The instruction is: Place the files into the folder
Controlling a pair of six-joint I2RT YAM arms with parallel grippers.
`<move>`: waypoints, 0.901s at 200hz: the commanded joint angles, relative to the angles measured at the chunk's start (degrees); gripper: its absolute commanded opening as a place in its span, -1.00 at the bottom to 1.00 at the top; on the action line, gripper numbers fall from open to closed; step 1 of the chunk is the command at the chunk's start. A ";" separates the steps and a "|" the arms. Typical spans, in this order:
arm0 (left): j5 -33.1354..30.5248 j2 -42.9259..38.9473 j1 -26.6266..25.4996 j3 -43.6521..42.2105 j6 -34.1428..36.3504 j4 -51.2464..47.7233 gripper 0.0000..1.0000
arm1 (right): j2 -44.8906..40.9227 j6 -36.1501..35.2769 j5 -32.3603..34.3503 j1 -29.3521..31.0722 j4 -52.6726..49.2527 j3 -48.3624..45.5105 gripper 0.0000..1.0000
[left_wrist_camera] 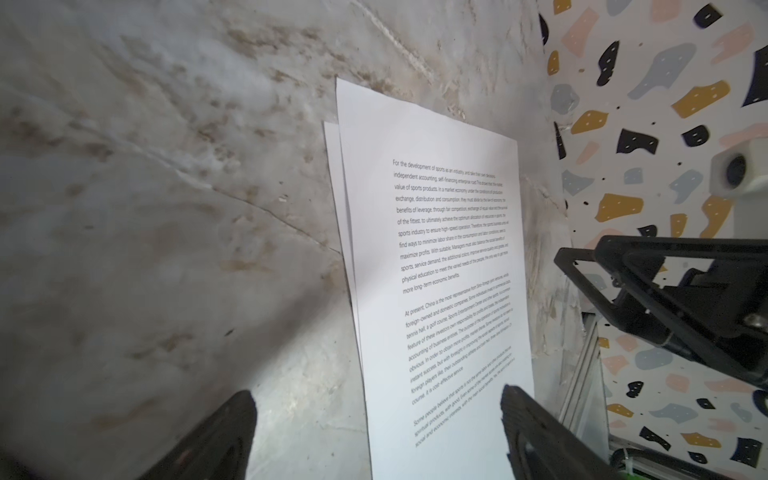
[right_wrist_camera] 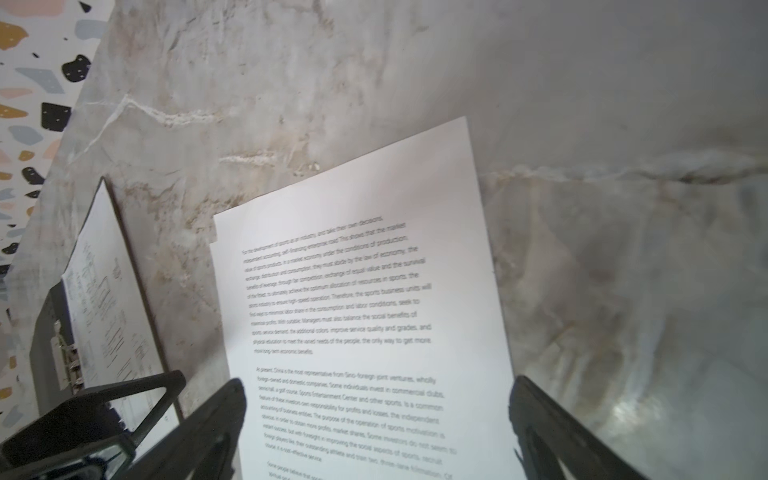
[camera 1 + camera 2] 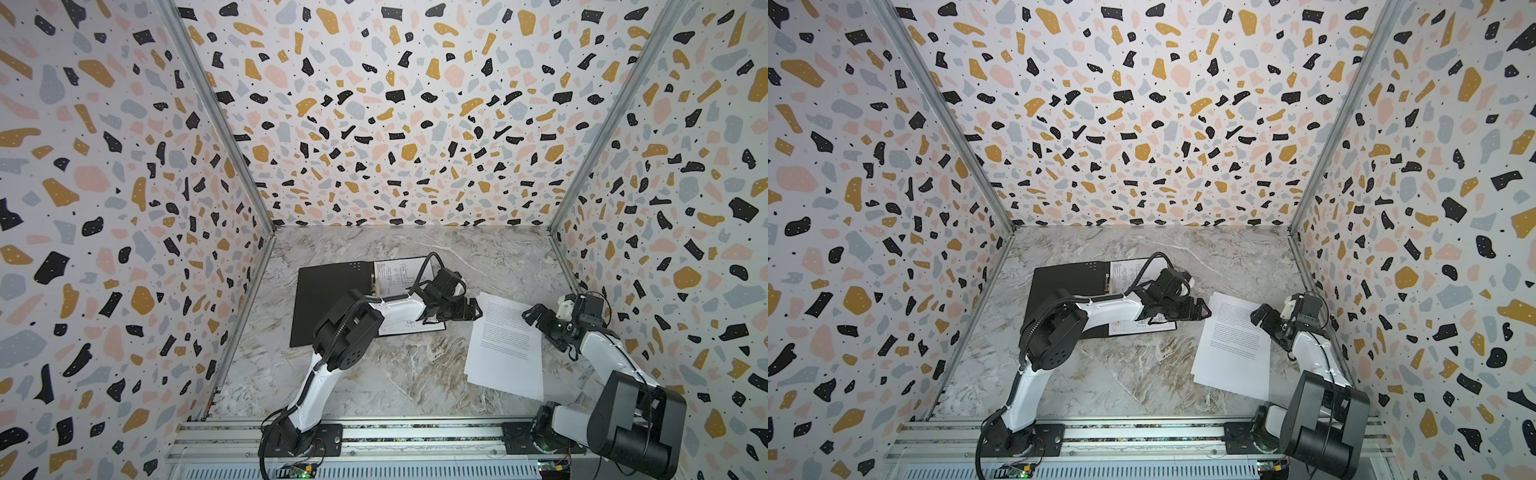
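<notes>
The white paper sheet with printed text [image 1: 436, 249] opens with "For the development of sports as an industry"; a later paragraph starts "At present, China is the most representative". A second white sheet's edge [image 1: 332, 166] peeks out beneath it. The pair lies flat on the grey marble tabletop [image 3: 374, 374], right of the open, black-lined card folder [image 3: 332, 303] with bare marble between. Its long axis runs roughly parallel to the folder's spine, slightly skewed. A white sheet with a line diagram [image 3: 395, 274], its writing too small to read, lies on the folder's right half. The left gripper [image 3: 473, 309] hovers released over the text sheet's edge nearest the folder. The right gripper [image 3: 540, 328] is spread wide at the text sheet's edge farthest from the folder, holding nothing.
</notes>
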 commanded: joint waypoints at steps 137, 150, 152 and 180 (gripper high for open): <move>7.45 12.44 -2.05 12.92 -2.91 2.87 0.43 | 11.32 2.61 -12.57 0.49 8.66 -3.90 0.90; 7.78 12.16 -1.95 13.08 -3.58 3.79 0.43 | 11.26 3.22 -13.19 0.54 9.66 -4.15 0.90; 7.86 12.09 -1.91 13.03 -3.84 4.15 0.43 | 11.19 3.35 -13.22 0.53 9.80 -4.16 0.90; 8.88 11.24 -1.81 11.21 -7.86 9.60 0.44 | 11.22 3.67 -14.03 0.75 10.04 -3.92 0.89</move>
